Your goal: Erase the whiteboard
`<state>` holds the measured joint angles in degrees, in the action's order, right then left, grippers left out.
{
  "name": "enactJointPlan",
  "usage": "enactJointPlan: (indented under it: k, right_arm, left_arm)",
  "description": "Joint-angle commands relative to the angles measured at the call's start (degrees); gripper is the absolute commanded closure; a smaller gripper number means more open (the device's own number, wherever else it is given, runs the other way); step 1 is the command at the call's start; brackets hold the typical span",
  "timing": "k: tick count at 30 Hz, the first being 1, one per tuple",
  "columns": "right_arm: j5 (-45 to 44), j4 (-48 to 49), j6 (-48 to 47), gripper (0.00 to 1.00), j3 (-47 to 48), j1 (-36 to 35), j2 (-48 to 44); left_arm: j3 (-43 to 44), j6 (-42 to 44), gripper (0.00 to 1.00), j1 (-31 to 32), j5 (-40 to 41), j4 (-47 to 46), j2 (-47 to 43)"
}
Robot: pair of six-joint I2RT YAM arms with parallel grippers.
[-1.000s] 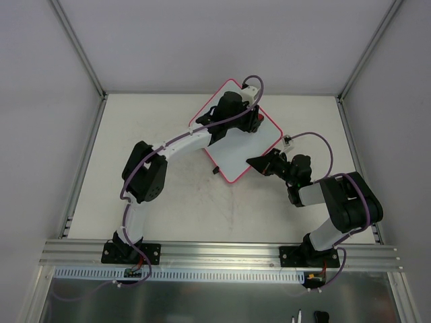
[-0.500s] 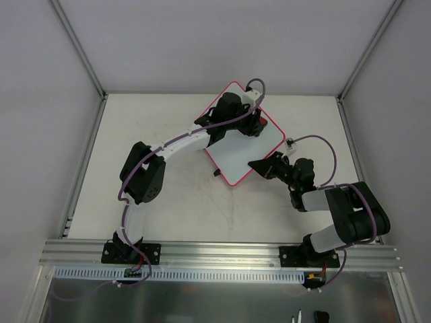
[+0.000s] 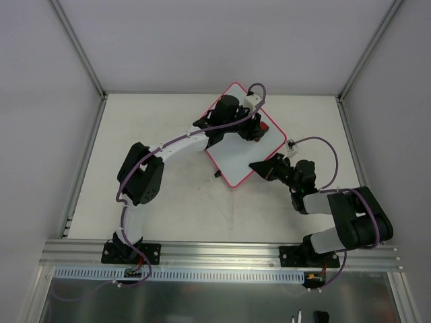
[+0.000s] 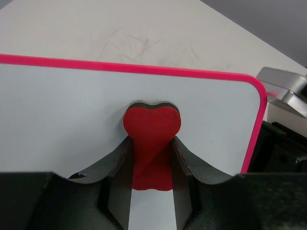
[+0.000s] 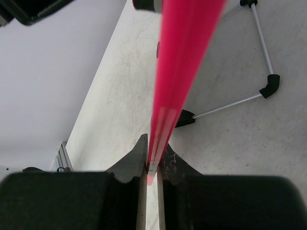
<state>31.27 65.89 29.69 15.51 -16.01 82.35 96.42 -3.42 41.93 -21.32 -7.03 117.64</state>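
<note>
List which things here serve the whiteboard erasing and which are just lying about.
In use:
whiteboard
red eraser, clamped in the left tool
right tool, pinching the board's pink rim
thin rods with black joints, the board's stand

Lying about:
aluminium rail at the near edge

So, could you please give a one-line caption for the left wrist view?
Left claw holds a red eraser against the whiteboard, near its rounded corner.
</note>
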Motion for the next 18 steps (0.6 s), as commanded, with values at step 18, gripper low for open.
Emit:
enactJointPlan:
  k: [18]
  right_arm:
    - [8.5,21.9,-7.3,1.00,1.9,-2.4,1.9]
  left_arm:
    - [-7.9,10.4,0.80,3.2,-3.5,6.8,-2.4]
